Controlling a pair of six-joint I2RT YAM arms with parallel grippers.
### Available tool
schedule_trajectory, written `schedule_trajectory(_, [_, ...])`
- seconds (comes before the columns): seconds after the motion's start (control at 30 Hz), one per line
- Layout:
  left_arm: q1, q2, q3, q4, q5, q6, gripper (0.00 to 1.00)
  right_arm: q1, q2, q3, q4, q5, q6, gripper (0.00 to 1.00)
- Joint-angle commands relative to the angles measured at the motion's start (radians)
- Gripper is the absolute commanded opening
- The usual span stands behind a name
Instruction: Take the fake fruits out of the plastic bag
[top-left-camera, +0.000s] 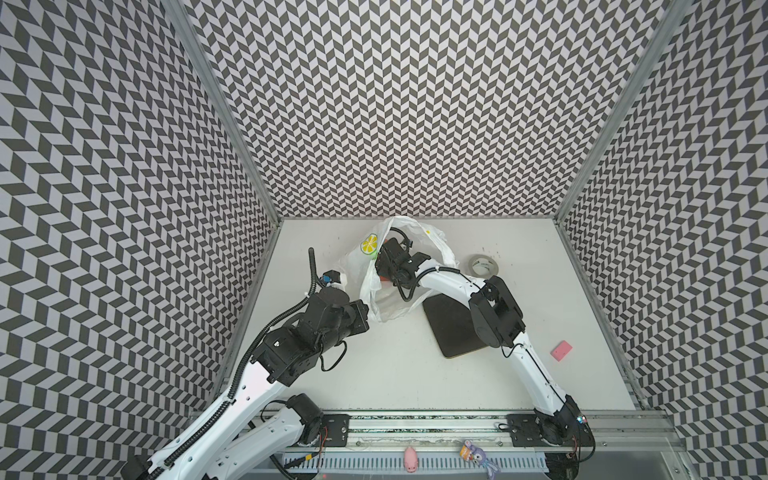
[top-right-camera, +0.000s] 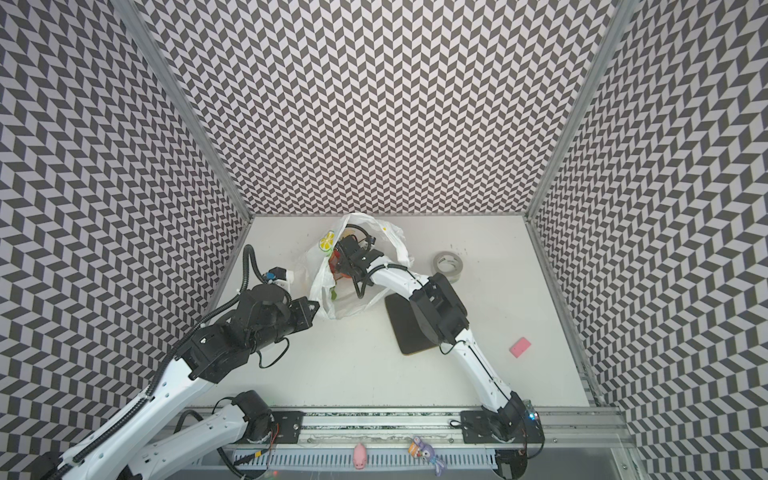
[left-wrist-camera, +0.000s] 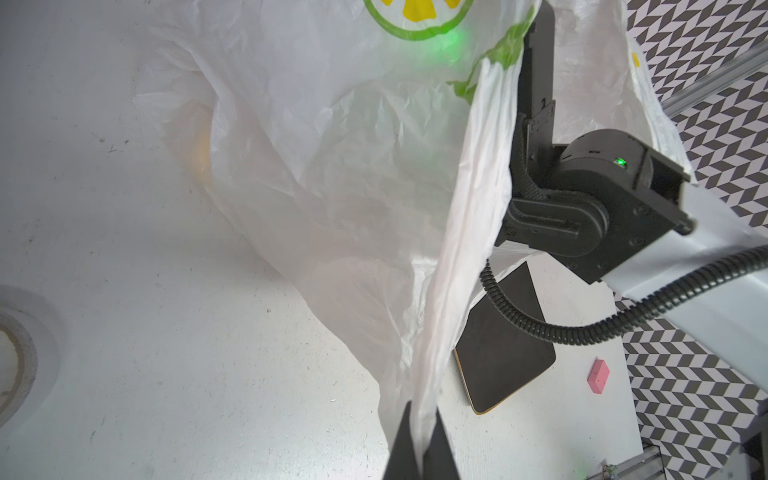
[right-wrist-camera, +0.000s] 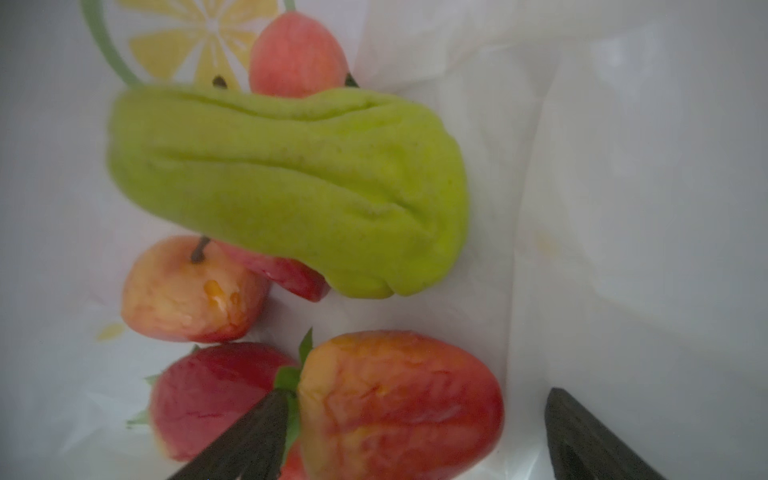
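My left end effector (left-wrist-camera: 423, 415) is pinched shut on one edge of the single white plastic bag (left-wrist-camera: 332, 166), which lies toward the back of the table (top-left-camera: 374, 374). My right end effector (right-wrist-camera: 417, 395) is inside the bag, spread wide and gripping nothing, its two fingers either side of a red-yellow fruit (right-wrist-camera: 399, 407). I count six in there, one green fruit (right-wrist-camera: 291, 178) and five reddish ones; outside the bag lie one dark tray (top-left-camera: 451, 328), one tape roll (top-left-camera: 482, 264) and one pink block (top-left-camera: 561, 350).

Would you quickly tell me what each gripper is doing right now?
Left gripper: shut on the bag.
Right gripper: open inside the bag, a red-yellow fruit between its jaws.
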Motion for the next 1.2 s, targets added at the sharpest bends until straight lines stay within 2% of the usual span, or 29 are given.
schedule_trajectory(0.0, [-0.005,-0.001,-0.004,0.013,-0.009,0.006,0.0,-0.001,0.03,0.022,-0.025,-0.005,-0.234,0.94])
schedule_trajectory(0.1, [-0.006,0.001,-0.012,0.02,-0.013,0.003,0.0,0.0,0.017,0.01,-0.056,-0.007,-0.347,0.94])
schedule_trajectory(0.23, [-0.005,0.002,-0.02,0.03,-0.013,-0.004,0.0,0.01,-0.019,-0.03,-0.071,0.057,-0.505,0.94])
schedule_trajectory(0.37, [-0.005,0.003,-0.021,0.035,-0.011,-0.005,0.0,0.009,-0.073,-0.034,-0.118,0.057,-0.606,0.94])
schedule_trajectory(0.43, [-0.006,0.002,-0.021,0.031,-0.014,-0.001,0.0,0.006,-0.12,-0.055,-0.127,0.044,-0.616,0.94])
schedule_trajectory(0.5, [-0.005,0.001,-0.024,0.032,-0.017,-0.001,0.0,-0.008,-0.166,-0.08,-0.111,0.037,-0.564,0.95])
schedule_trajectory(0.7, [-0.006,0.002,-0.051,0.061,-0.001,-0.017,0.0,-0.038,-0.24,-0.158,0.023,-0.03,-0.256,0.94])
schedule_trajectory(1.0, [-0.006,0.004,-0.05,0.066,0.011,-0.028,0.0,-0.039,-0.119,-0.023,-0.033,-0.059,0.036,0.89])
schedule_trajectory(1.17, [-0.006,0.004,-0.05,0.064,0.015,-0.027,0.0,-0.038,-0.066,0.034,-0.041,-0.064,0.121,0.88])
